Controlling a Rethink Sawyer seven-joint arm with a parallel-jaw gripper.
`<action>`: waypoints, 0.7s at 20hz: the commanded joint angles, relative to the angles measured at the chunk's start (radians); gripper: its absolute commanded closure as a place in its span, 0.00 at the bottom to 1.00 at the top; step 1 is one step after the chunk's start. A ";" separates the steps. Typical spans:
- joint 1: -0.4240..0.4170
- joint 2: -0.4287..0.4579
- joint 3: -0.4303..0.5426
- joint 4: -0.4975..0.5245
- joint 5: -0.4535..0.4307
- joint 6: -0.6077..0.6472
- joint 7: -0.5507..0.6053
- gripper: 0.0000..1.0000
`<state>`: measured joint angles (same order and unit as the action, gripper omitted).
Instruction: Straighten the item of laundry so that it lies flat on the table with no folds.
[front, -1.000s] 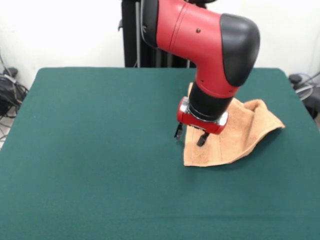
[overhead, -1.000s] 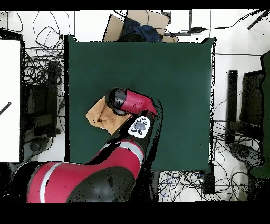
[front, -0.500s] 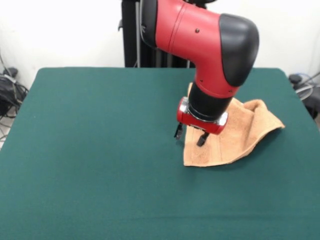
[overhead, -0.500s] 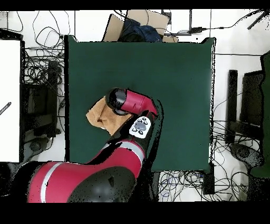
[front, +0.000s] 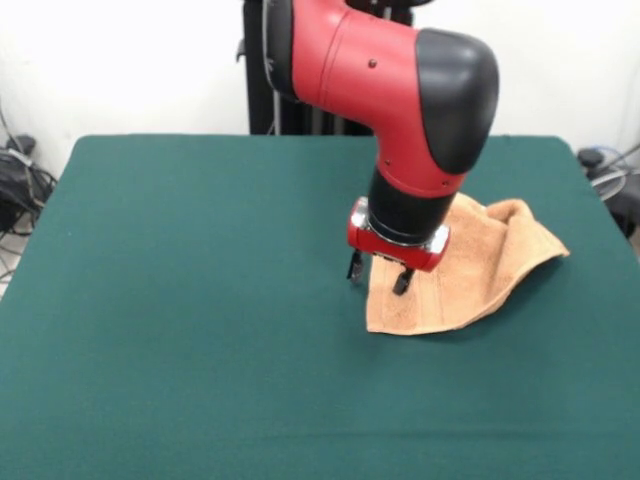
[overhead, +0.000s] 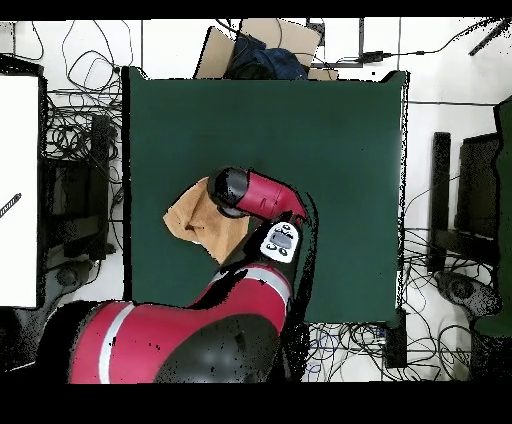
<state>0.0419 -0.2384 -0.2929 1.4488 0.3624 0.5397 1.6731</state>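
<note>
The peach-orange towel (front: 470, 270) lies rumpled on the right side of the green table (front: 200, 300), with a raised fold at its far right corner and a border band near its left edge. My gripper (front: 378, 277) is open and empty, hanging just above the towel's left edge, one finger over the felt and one over the cloth. In the overhead view the towel (overhead: 195, 222) shows at the table's left side, partly hidden under my arm (overhead: 255, 195), which covers the gripper.
The table (overhead: 330, 150) is ringed by cables, dark equipment and a cardboard box (overhead: 262, 45) beyond its far edge. My arm's red and black wrist (front: 420, 110) hangs over the towel's rear part.
My arm has shifted slightly left, but my gripper has stayed at the towel's left edge. The towel has not moved.
</note>
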 joint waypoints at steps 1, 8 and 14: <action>-0.097 0.235 0.209 0.018 -0.027 -0.419 0.190 0.00; -0.100 0.237 0.213 0.018 -0.040 -0.442 0.201 0.00; -0.113 0.230 0.232 0.032 -0.048 -0.470 0.203 0.00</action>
<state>-0.0114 -0.2580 -0.2400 1.4716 0.3614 0.5372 1.6731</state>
